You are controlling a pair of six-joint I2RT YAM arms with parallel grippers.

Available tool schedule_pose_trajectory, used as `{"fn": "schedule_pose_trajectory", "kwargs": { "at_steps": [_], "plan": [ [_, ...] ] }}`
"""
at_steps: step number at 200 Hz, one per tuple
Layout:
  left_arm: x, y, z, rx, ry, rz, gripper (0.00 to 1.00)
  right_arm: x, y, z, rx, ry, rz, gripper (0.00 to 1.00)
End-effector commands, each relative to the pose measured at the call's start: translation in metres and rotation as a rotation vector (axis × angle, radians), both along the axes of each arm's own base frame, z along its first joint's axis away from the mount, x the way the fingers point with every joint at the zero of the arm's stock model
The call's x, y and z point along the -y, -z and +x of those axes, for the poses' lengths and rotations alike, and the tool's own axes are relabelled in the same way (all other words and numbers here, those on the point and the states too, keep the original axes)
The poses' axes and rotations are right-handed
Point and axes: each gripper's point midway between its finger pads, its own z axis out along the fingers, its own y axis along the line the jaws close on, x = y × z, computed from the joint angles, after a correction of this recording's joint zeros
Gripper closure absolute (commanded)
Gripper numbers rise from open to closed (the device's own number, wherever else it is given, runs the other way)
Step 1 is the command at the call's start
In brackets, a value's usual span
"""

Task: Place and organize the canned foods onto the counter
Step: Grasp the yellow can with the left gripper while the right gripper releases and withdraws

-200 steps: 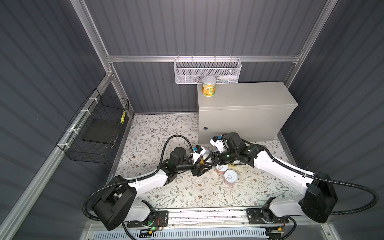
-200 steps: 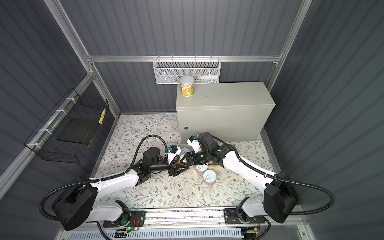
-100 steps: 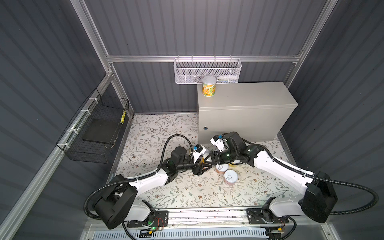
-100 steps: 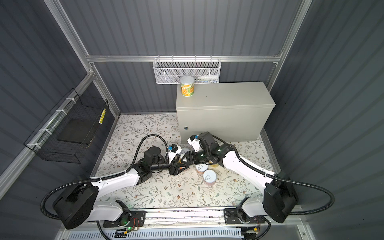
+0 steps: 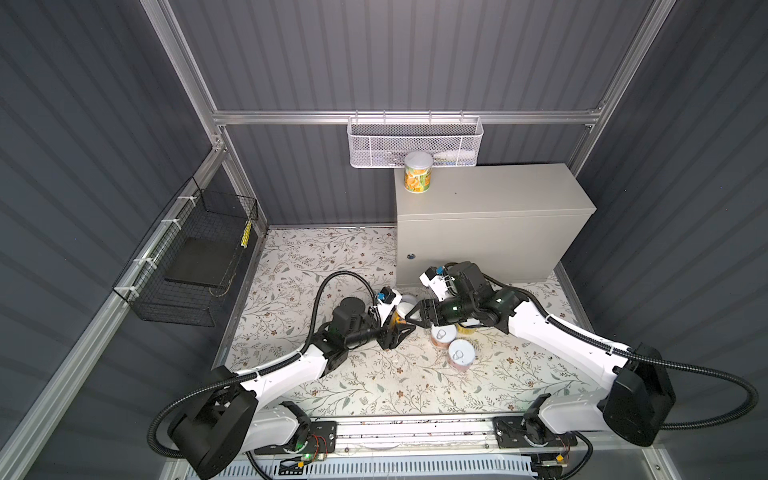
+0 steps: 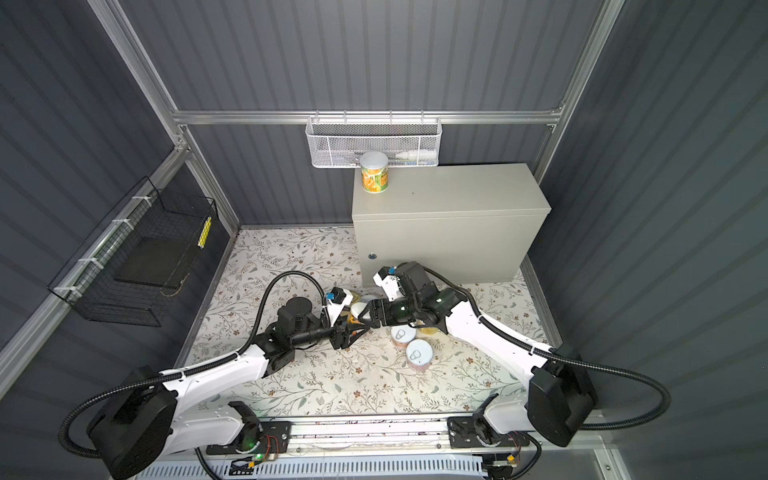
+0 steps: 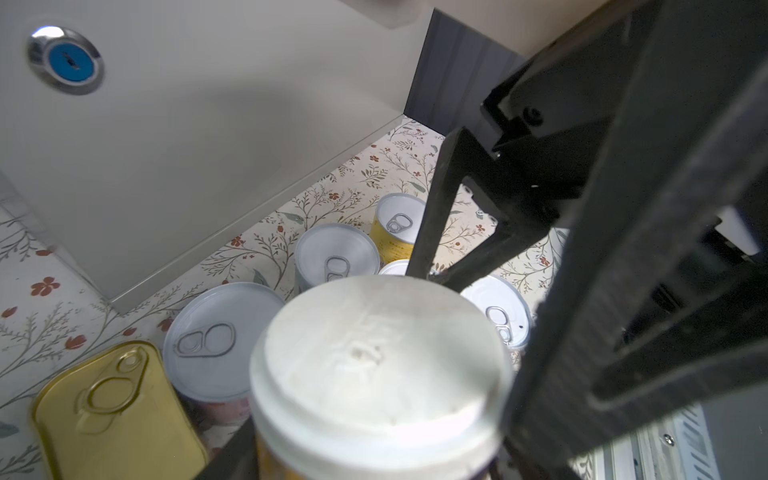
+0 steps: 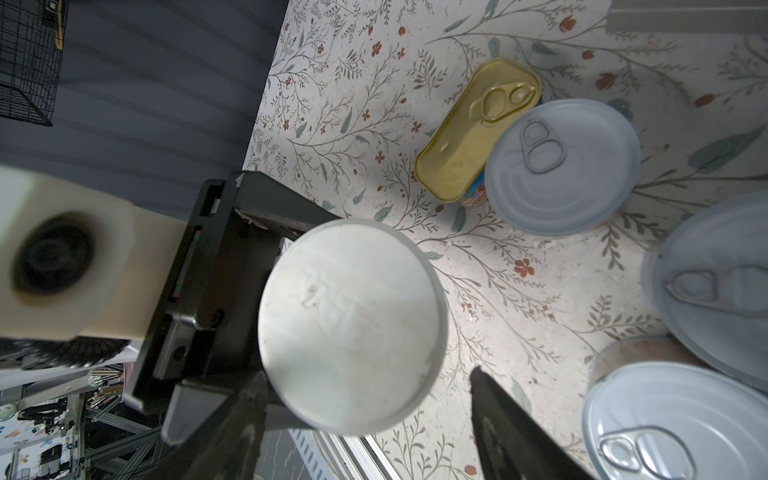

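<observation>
The left end effector (image 5: 399,330) is clamped on a white-lidded can (image 7: 374,357) with a yellow label, held upright low over the floral floor (image 5: 299,266). The right end effector (image 5: 413,316) straddles the same can with its jaws apart, one finger clear of the wall. Beside them the gold tin (image 8: 478,129) and several round cans (image 5: 460,357) stand on the floor before the counter (image 5: 498,195), where one orange-label can (image 5: 417,172) already sits at the far left corner. The held can looks rigid, moderately heavy and smooth-sided. A grip across mid-wall, below the plastic lid, seems safest.
</observation>
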Motion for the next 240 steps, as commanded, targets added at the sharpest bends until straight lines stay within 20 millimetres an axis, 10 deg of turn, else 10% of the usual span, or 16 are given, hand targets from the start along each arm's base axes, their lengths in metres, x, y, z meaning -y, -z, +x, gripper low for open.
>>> {"fn": "schedule_pose_trajectory", "kwargs": {
  "at_steps": [1,108,142,240],
  "plan": [
    [-0.003,-0.028,0.005,0.076,-0.034,-0.057,0.66,0.001,-0.010,-0.001,0.026,0.000,0.011,0.22],
    [-0.006,-0.029,0.009,0.069,-0.059,-0.040,0.67,0.041,-0.014,-0.001,0.187,0.152,-0.021,0.17],
    [-0.007,-0.030,0.016,0.073,-0.096,-0.026,0.67,0.066,-0.020,-0.004,0.284,0.236,-0.021,0.01],
    [0.005,-0.101,0.049,0.071,-0.192,-0.113,0.66,0.134,-0.008,-0.020,0.447,0.440,-0.076,0.01]
  ]
}}
